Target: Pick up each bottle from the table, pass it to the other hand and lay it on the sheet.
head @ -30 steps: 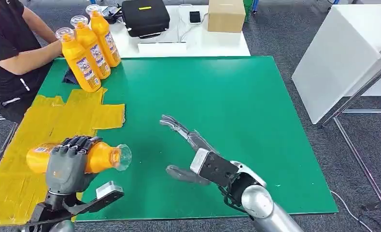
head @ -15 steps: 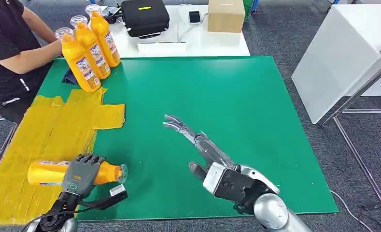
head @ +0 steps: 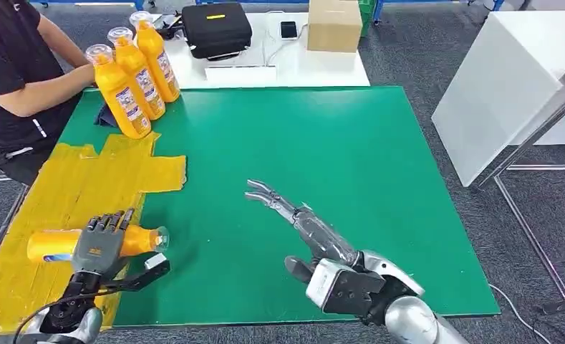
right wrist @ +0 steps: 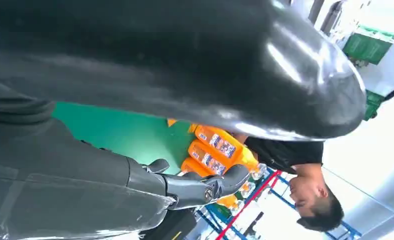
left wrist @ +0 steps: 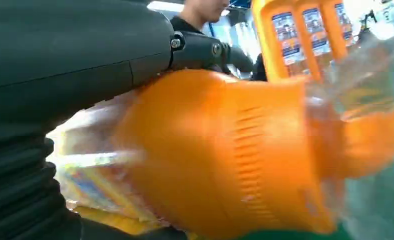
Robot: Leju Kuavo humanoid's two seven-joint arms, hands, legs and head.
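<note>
an orange bottle [head: 57,244] is held on its side by the left hand [head: 100,242], with the fingers wrapped over its middle. it is seen low over the yellow sheet [head: 64,193] at the near left of the green table [head: 322,143]; whether it touches the sheet cannot be told. its clear cap [head: 160,238] is pointed toward the bare green part, just past the sheet's edge. in the left wrist view the bottle [left wrist: 224,160] is seen close up and blurred beside the hand [left wrist: 80,55].

nothing is held by the right hand [head: 301,226]. its fingers are stretched out and spread apart over the green table, well apart from the bottle. in the right wrist view the hand [right wrist: 135,165] is shown with its fingers straight.

three more bottles [head: 132,75] are stood upright in a row at the far left corner, close to the sheet's far edge. a person's arm [head: 39,89] is seen just beside them.

behind the table, a black case [head: 215,27] and a box [head: 334,23] are set on a white table [head: 293,68].
</note>
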